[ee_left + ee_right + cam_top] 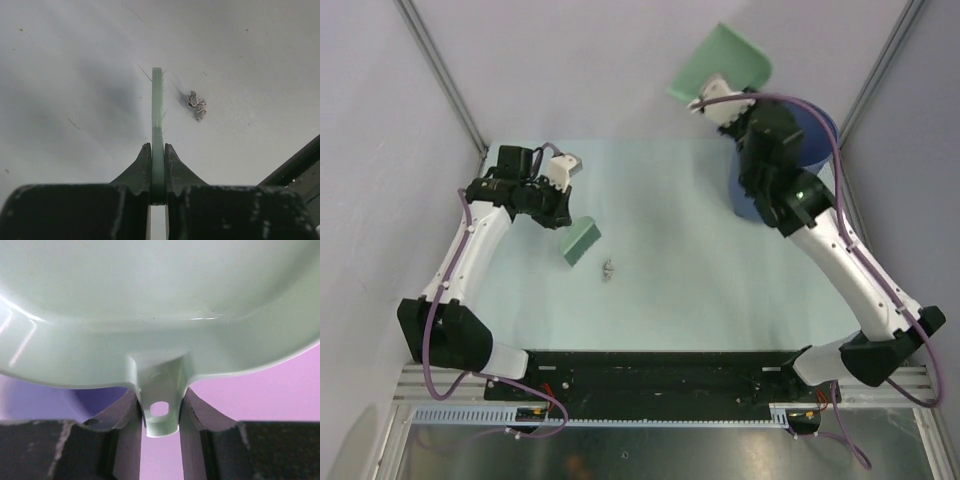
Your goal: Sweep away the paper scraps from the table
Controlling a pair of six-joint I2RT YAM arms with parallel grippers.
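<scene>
One small grey crumpled paper scrap (608,269) lies on the pale mint table (680,290), just right of the green brush (581,241). My left gripper (563,214) is shut on the brush; in the left wrist view the brush (157,125) stands edge-on between the fingers, with the scrap (197,104) to its right. My right gripper (722,103) is shut on the handle of the pale green dustpan (718,60) and holds it raised beyond the table's far edge. The dustpan (160,305) fills the right wrist view. No other scraps show.
A dark blue round bin (798,160) stands at the table's far right, mostly under my right arm. A black and metal rail (660,375) runs along the near edge. Grey walls and slanted frame posts (440,70) enclose the sides.
</scene>
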